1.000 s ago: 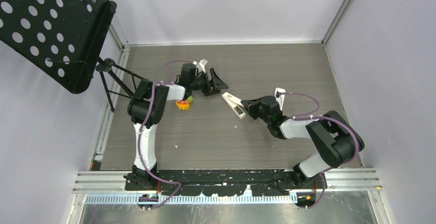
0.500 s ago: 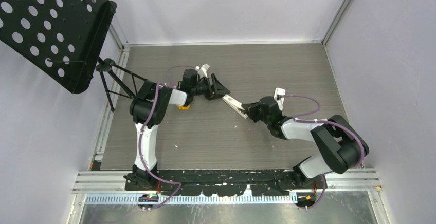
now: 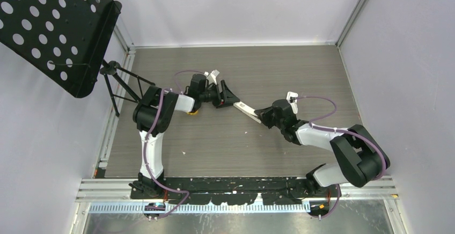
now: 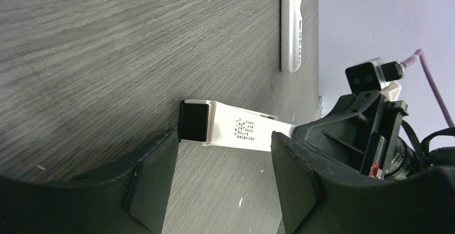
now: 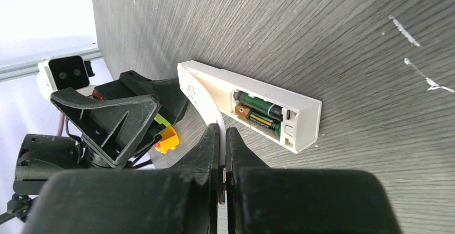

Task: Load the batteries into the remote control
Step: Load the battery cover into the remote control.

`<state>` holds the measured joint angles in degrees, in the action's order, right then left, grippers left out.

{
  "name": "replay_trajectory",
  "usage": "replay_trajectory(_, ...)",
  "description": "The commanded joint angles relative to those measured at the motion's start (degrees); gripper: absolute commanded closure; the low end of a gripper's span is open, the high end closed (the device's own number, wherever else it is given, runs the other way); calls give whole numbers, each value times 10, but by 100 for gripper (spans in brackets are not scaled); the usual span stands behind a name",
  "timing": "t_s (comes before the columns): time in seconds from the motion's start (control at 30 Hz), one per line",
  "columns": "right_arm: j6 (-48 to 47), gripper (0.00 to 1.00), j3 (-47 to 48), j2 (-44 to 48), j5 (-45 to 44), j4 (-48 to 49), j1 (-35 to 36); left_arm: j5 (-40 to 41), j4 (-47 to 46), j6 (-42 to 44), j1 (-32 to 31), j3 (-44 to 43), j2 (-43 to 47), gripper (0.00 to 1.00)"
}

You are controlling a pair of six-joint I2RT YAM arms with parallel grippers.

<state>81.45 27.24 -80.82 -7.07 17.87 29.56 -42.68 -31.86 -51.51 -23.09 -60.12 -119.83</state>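
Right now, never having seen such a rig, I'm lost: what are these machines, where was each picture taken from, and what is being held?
The left arm and right arm are robots bolted at a table's near edge. One picture looks down from overhead; the other two come from a camera on each wrist. The right end effector is shut on a thin white strip, probably the battery cover, curving from a white remote whose open compartment shows two batteries. The left end effector is open, its fingers either side of that remote's dark end. A second white remote and an orange toy lie on the table.
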Motion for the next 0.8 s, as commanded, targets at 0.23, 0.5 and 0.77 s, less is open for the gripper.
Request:
replay_trajectory(0.23,-67,100,10,-31,7,-114,-17,12,137,93,-4,-41,20,40)
replay_trajectory(0.5,-70,100,15,-45,24,-106,-21,26,201,142,-13,-57,14,46)
replay_trajectory(0.77,-76,100,12,-29,14,-135,-25,54,223,143,-17,-70,2,47)
